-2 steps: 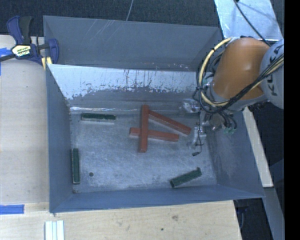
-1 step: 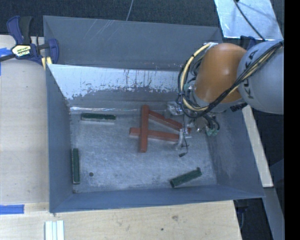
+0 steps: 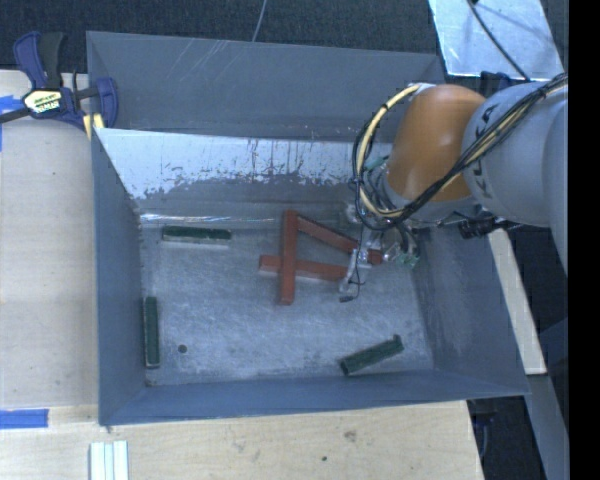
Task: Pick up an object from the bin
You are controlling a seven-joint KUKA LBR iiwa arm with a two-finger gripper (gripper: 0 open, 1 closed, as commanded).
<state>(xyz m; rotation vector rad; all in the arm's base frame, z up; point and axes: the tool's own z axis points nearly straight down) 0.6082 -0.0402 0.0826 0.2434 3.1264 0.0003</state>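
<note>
- The arm is reaching into the grey bin (image 3: 116, 268) from the right, its orange cover (image 3: 430, 143) hanging over the bin's far right corner with looped cables around it.
- The gripper (image 3: 352, 280) is pointing down at the floor of the bin, right of the middle, at the right end of a small cluster of three reddish-brown bars.
- The upright bar (image 3: 289, 233) is lying along the middle of the floor, the crosswise bar (image 3: 315, 268) is crossing it, and the slanted bar (image 3: 325, 236) is running from its top end down towards the gripper.
- The gripper is sitting at or just above the right end of the crosswise bar; how far it is open, and whether it is gripping anything, cannot be told.
- Three dark green bars are lying well apart from it: the far green bar (image 3: 195, 234) at the back left, the left green bar (image 3: 151, 331) along the left wall, and the near green bar (image 3: 371, 356) at the front right.
</note>
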